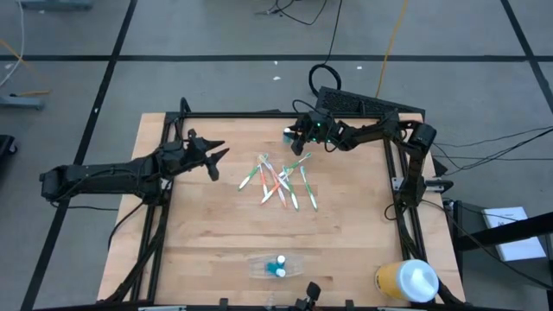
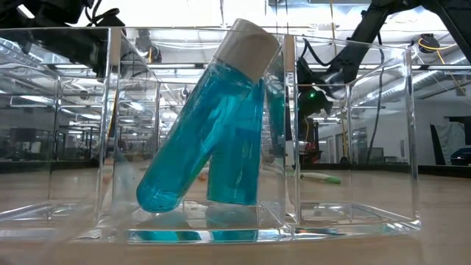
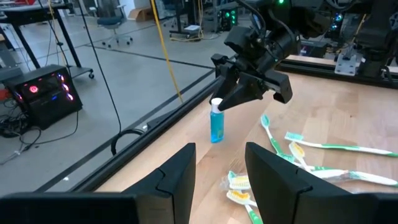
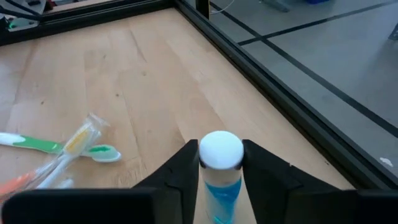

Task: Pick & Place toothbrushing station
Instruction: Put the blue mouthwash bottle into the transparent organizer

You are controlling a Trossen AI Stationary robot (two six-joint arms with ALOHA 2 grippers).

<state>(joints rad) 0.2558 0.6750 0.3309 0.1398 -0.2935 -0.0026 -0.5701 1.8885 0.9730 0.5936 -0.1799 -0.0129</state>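
Observation:
The see-through toothbrushing station lies near the table's near edge and fills the low view. It holds two blue bottles, one leaning on the other. A third small blue bottle with a white cap stands upright on its base near the far edge. My right gripper is shut on it. My left gripper hovers open and empty left of several toothbrushes that lie in a loose pile mid-table. My right gripper pinches the small blue bottle just under its white cap between its two fingers, one finger on each side. The fingers slant down from the table's right. The bottle stands upright with its base on the table.
A yellow cup with a white lid lies at the near right corner. A black frame rail runs round the table. Bare wood lies between the toothbrush pile and the station.

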